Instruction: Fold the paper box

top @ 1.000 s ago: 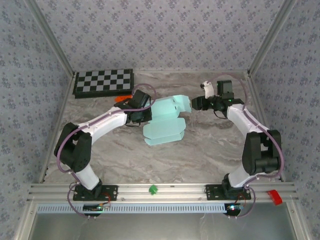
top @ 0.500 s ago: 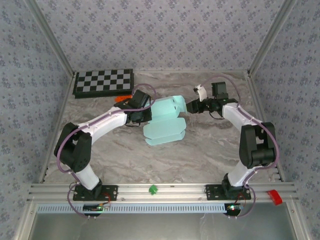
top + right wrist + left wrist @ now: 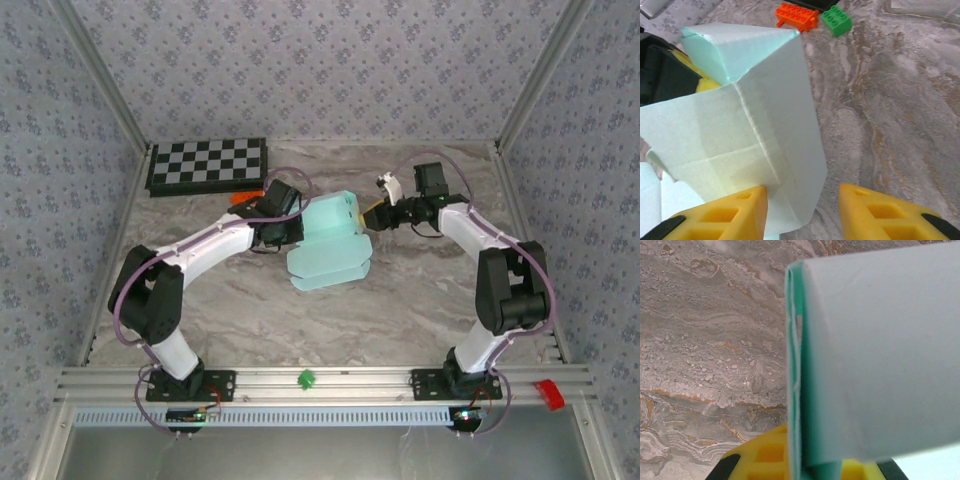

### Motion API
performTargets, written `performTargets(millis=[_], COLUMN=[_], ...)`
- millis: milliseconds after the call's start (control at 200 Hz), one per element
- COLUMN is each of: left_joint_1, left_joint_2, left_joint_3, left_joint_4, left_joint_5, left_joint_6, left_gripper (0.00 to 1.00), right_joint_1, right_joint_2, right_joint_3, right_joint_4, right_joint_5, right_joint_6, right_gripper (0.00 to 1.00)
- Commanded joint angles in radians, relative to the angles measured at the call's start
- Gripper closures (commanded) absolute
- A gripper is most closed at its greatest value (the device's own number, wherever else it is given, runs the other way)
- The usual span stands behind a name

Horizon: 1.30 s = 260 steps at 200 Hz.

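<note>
The right pincer [image 3: 370, 215] closes in on the paper box [image 3: 330, 245], which lies on the marble-patterned desk [image 3: 420, 300], nearer the arm bases than the checkered board [image 3: 207, 165] and off that board's right-hand end. Over the past second the right arm has swung in toward the board's side of the desk. The pale mint panel it was nearing — a second ago spread wide and low — now stands steeper and narrower, its outer edge drawn back toward the rest of the sheet.

In the right wrist view the pincer's yellow fingers [image 3: 752, 220] are spread apart and grasp nothing. The raised panel's lower corner sits at the gap between them, though whether a finger touches the card cannot be told. Creases cross the card there, and a flap is folded over at the panel's top.

The left pincer [image 3: 810, 467] has not shifted. It stays on the side of the box nearest the board, clenched on the card's edge, which runs down between its yellow pads in the left wrist view. An orange brick [image 3: 797, 15] and a green brick [image 3: 836, 20] lie close together beyond the box, toward the board.

By the look of it, one wall is being stood up against a pinned sheet. That would be an early step — the flaps farthest from the board lie flat on the desk, and no closed box has formed.
</note>
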Motion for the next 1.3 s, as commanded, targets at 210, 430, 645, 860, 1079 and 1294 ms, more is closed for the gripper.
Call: performTargets(millis=[210, 430, 645, 860, 1079, 1294], left_joint_1=[0.004, 0.004, 0.004, 0.003, 0.004, 0.004], left_joint_2=[-0.015, -0.015, -0.017, -0.017, -0.017, -0.020], left_joint_3=[0.050, 0.059, 0.063, 0.063, 0.062, 0.059], left_joint_4=[0.002, 0.005, 0.004, 0.005, 0.007, 0.006], left_joint_5=[0.030, 0.054, 0.061, 0.062, 0.066, 0.067], left_joint_6=[0.012, 0.028, 0.030, 0.028, 0.028, 0.027], left_gripper=[1.00, 1.00, 1.00, 1.00, 1.00, 1.00], right_joint_1=[0.028, 0.054, 0.082, 0.105, 0.122, 0.135], right_joint_2=[0.027, 0.043, 0.059, 0.063, 0.071, 0.076], right_joint_3=[0.046, 0.047, 0.047, 0.046, 0.043, 0.035], right_joint_4=[-0.043, 0.018, 0.028, 0.035, 0.055, 0.081], right_joint_5=[-0.044, 0.008, 0.033, 0.090, 0.117, 0.151], right_joint_6=[-0.032, 0.005, 0.011, 0.008, 0.015, 0.018], right_gripper=[0.57, 0.57, 0.55, 0.55, 0.53, 0.51])
